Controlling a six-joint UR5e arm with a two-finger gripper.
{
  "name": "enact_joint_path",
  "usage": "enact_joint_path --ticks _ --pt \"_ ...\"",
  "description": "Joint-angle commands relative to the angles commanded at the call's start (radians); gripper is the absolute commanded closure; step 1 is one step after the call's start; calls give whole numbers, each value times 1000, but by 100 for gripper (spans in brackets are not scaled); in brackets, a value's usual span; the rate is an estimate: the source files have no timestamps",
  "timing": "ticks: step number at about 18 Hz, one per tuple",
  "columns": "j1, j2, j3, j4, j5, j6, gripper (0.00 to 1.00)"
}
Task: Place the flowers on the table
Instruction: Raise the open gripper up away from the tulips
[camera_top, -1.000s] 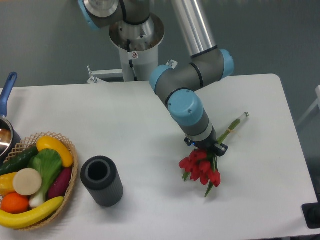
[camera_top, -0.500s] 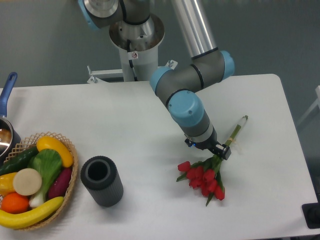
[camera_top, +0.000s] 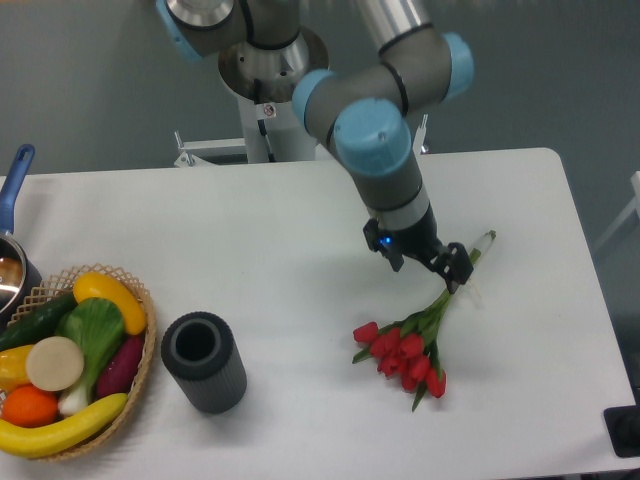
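Observation:
The flowers (camera_top: 402, 355), a bunch of red tulips with green leaves and long green stems, lie flat on the white table (camera_top: 280, 230) at the right. Their stems run up and to the right toward the table's far right side. My gripper (camera_top: 430, 266) hangs well above the stems, lifted off them, with its fingers apart and nothing between them. The arm's wrist hides a short stretch of the stems.
A dark ribbed cylinder vase (camera_top: 203, 361) stands upright left of the tulips. A wicker basket (camera_top: 140, 372) of fruit and vegetables sits at the front left. A pot with a blue handle (camera_top: 14, 180) is at the left edge.
The gripper lowered the bunch onto the table, opened and rose away from the stems. The tulips now rest on the table, let go.

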Motion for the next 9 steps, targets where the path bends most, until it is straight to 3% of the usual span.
enact_joint_path --ticks 2,5,9 --pt "61 38 15 -72 -104 24 0" --pt "153 87 37 -193 -192 214 0" --pt "250 130 29 -264 -261 412 0"
